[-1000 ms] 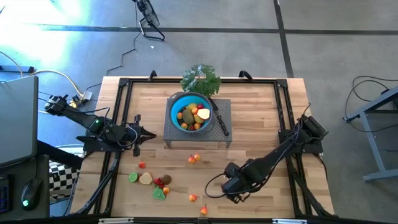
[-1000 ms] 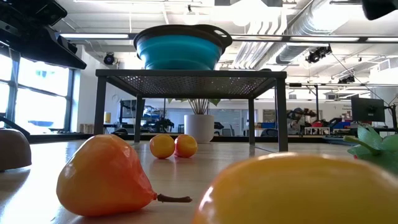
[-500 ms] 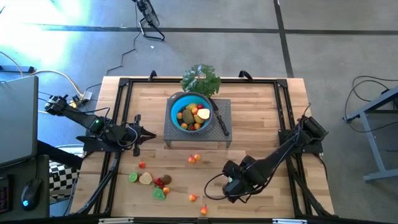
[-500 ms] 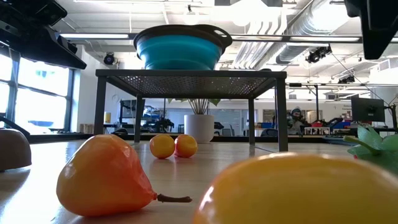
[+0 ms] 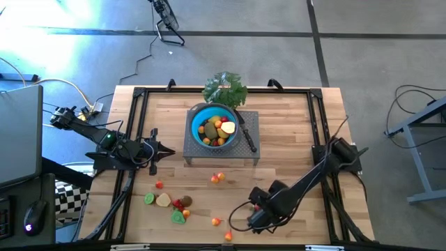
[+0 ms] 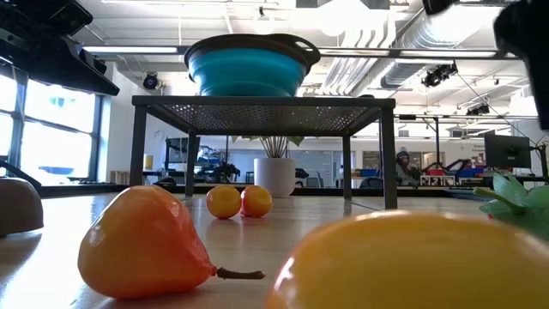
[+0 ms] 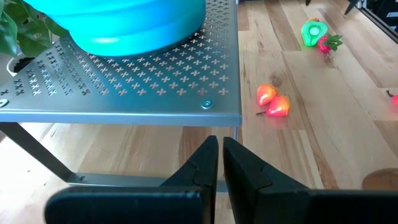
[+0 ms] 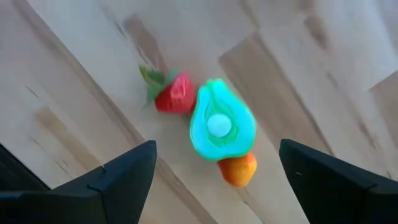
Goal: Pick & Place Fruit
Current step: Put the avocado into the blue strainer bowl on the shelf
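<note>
Small toy fruits lie loose on the wooden table's near part: a green half (image 5: 179, 217) with a cream pit (image 8: 221, 127), a strawberry (image 8: 174, 93), a small orange fruit (image 8: 236, 169), an orange pear (image 6: 141, 242) and a pair of round fruits (image 5: 218, 178). More fruit fills the blue bowl (image 5: 196, 132), which stands on a grey perforated stand (image 5: 249, 157). My right gripper (image 5: 249, 219) (image 8: 217, 149) hovers wide open above the table near its near edge, pointing down, with the green half showing between its fingers. My left gripper (image 5: 157, 150) (image 7: 221, 155) waits shut, left of the stand.
A black-handled knife (image 5: 248, 138) lies on the stand beside the bowl. A leafy green bunch (image 5: 225, 88) sits behind the stand. Black frame rails (image 5: 324, 132) run along the table's edges. A big yellow fruit (image 6: 412, 262) fills the low view's foreground.
My right gripper has moved toward the table's near edge and a little to the left, sinking lower. The left arm and the fruits have kept still.
</note>
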Available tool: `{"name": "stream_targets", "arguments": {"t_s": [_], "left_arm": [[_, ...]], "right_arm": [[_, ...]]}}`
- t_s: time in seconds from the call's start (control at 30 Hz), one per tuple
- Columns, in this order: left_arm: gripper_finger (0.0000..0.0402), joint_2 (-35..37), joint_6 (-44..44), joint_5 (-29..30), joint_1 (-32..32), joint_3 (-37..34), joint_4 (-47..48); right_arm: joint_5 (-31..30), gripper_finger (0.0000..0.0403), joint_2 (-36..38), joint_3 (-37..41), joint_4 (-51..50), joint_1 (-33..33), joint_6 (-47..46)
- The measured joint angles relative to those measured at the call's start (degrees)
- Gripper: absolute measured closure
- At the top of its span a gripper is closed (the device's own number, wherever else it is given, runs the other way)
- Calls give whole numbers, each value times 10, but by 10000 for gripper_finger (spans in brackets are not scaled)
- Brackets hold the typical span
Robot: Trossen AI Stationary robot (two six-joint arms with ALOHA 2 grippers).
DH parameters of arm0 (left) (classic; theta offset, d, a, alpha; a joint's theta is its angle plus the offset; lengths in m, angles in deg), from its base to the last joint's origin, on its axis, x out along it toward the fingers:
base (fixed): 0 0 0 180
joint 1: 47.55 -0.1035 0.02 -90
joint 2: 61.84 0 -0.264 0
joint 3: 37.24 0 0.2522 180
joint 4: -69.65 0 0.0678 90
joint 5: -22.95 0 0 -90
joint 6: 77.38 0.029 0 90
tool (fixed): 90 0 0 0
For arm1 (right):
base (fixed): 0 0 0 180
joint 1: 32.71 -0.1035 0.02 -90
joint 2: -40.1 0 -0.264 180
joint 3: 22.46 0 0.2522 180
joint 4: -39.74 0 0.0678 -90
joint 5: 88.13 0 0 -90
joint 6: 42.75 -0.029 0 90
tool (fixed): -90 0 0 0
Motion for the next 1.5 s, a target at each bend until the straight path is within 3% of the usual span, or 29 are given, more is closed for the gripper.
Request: {"name": "stream_targets", "arguments": {"t_s": [0.17, 0.4, 0.97, 1.5], "left_arm": [[380, 0, 0, 0, 0, 0, 0], [380, 0, 0, 0, 0, 0, 0], [380, 0, 0, 0, 0, 0, 0], [380, 0, 0, 0, 0, 0, 0]], "right_arm": [[30, 70, -26, 0, 4, 0, 41], [20, 70, -39, 1, 5, 0, 89], [54, 70, -37, 97, 98, 5, 125], [33, 73, -36, 101, 112, 5, 126]]}}
